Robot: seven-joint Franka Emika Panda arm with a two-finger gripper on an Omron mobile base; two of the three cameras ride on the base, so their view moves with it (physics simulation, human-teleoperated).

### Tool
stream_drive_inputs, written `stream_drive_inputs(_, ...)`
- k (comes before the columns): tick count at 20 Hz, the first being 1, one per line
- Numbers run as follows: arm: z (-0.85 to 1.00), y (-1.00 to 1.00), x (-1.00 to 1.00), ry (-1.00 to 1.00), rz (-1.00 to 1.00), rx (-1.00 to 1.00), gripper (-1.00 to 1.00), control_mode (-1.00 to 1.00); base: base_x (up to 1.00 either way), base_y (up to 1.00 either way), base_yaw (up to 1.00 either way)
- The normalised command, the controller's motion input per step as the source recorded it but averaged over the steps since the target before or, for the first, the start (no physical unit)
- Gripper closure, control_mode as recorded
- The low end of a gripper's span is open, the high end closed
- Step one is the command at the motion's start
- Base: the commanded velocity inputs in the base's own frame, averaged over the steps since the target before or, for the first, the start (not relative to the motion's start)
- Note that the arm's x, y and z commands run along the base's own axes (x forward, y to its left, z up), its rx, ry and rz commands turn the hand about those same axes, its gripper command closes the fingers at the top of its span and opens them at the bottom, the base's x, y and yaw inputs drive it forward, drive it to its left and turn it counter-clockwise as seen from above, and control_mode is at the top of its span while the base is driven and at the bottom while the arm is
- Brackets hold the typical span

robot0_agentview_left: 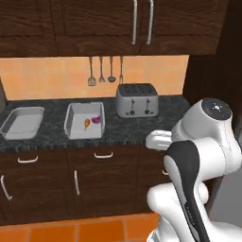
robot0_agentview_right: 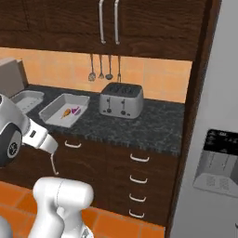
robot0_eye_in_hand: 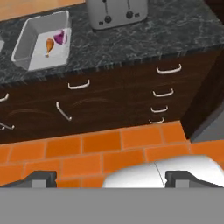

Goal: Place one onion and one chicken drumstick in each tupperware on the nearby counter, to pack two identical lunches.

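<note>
You see the black counter [robot0_agentview_left: 142, 130] with two grey tupperware boxes on it. The box nearer to the toaster [robot0_agentview_left: 136, 100] is the filled tupperware [robot0_agentview_left: 72, 124]: inside it lie one purple onion [robot0_agentview_left: 96, 119] and one orange-brown drumstick [robot0_agentview_left: 87, 124], close beside each other, the onion on the side toward the toaster. In the right base view the same box [robot0_agentview_right: 56, 108] shows the drumstick [robot0_agentview_right: 66, 113] and the onion [robot0_agentview_right: 76, 110] side by side, and in the hand view you find this box [robot0_eye_in_hand: 26, 41] at the upper left, with the drumstick [robot0_eye_in_hand: 49, 45] and the onion [robot0_eye_in_hand: 59, 36] in its far half.

The second tupperware [robot0_agentview_left: 14, 124] stands to the left of the first one, a little apart from it, and its floor looks bare. In the right base view it [robot0_agentview_right: 29, 97] sits behind the robot's arm, near a brown-grey block at the wall.

The gripper [robot0_eye_in_hand: 109, 180] is away from the counter, over the orange tiled floor [robot0_eye_in_hand: 87, 153] in front of the dark wooden drawers [robot0_eye_in_hand: 162, 96]. Its two dark fingertips stand far from each other at the bottom of the hand view, so the jaws are wide open and nothing is between them.

Above the counter, four kitchen utensils [robot0_agentview_left: 105, 72] hang on the orange wall, under the dark cupboards. On the right side of the right base view you see a grey refrigerator [robot0_agentview_right: 218, 139] with a dispenser panel.
</note>
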Motion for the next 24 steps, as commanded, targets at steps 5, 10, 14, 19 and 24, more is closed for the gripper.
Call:
stream_drive_inputs(5, 0.00, 0.00, 0.00, 0.00, 0.00, 0.00, -1.00, 1.00, -0.74, -1.00, -0.27)
stream_drive_inputs(10, 0.00, 0.00, 0.00, 0.00, 0.00, 0.00, -1.00, 1.00, 0.04, -1.00, -0.08)
stream_drive_inputs(14, 0.00, 0.00, 0.00, 0.00, 0.00, 0.00, -1.00, 1.00, 0.26, -0.98, 0.16)
stream_drive_inputs(19, 0.00, 0.00, 0.00, 0.00, 0.00, 0.00, -1.00, 1.00, 0.25, -1.00, 0.15)
stream_drive_inputs(24, 0.00, 0.00, 0.00, 0.00, 0.00, 0.00, -1.00, 1.00, 0.37, -1.00, -0.02)
